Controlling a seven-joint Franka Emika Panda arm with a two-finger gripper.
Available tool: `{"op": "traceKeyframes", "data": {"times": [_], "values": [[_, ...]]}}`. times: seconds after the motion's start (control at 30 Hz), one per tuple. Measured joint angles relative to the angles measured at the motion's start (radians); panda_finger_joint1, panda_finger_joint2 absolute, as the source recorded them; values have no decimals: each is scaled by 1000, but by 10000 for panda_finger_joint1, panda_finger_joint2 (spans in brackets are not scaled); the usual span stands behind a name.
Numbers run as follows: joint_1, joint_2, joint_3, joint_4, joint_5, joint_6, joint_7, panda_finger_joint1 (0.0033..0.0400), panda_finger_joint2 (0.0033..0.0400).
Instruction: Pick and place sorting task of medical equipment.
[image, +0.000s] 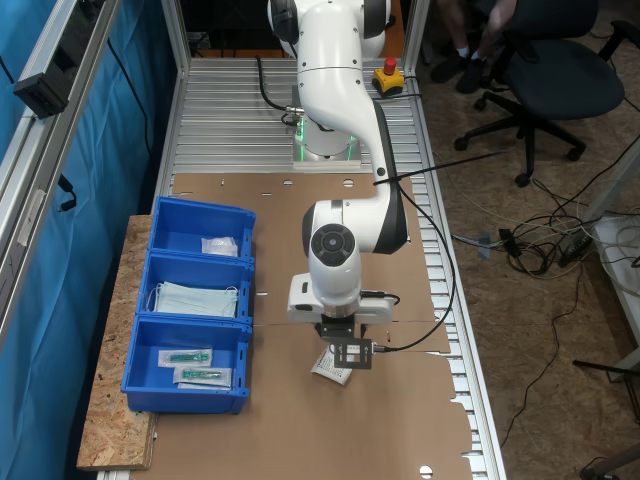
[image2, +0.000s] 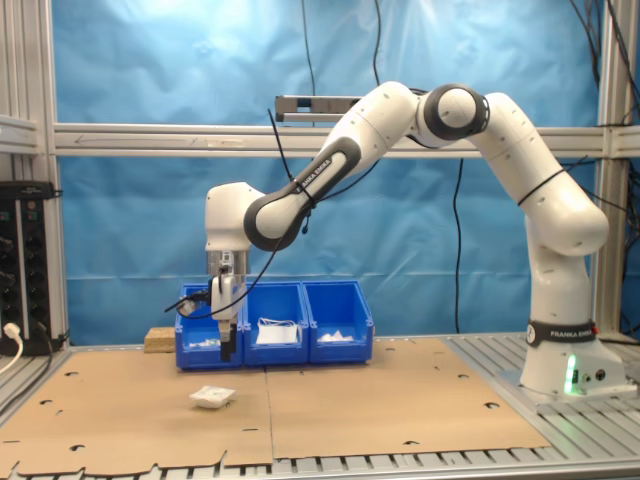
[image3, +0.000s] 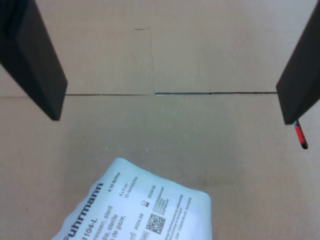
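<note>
White, flat sealed packet (image3: 137, 207) lies on the brown cardboard sheet (image: 400, 430), apart from my spread, empty gripper (image3: 170, 107) hanging above it; I fear closing off-centre, merely nudging the crinkled edge.

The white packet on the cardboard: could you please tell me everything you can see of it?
The white packet is small, flat and roughly square, sealed, with a slightly puffed, crinkled look like paper or film, and dark print on its upper face. It lies loose on the brown cardboard, turned askew to the seam, apart from the blue bins. Only the cardboard touches it. The gripper hangs open above it, fingers spread wide, the packet off-centre between them.
</note>
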Motion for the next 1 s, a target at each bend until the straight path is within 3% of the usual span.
{"op": "traceKeyframes", "data": {"times": [1.0], "values": [[1,137,-1,87,0,50,0,400,400]]}}
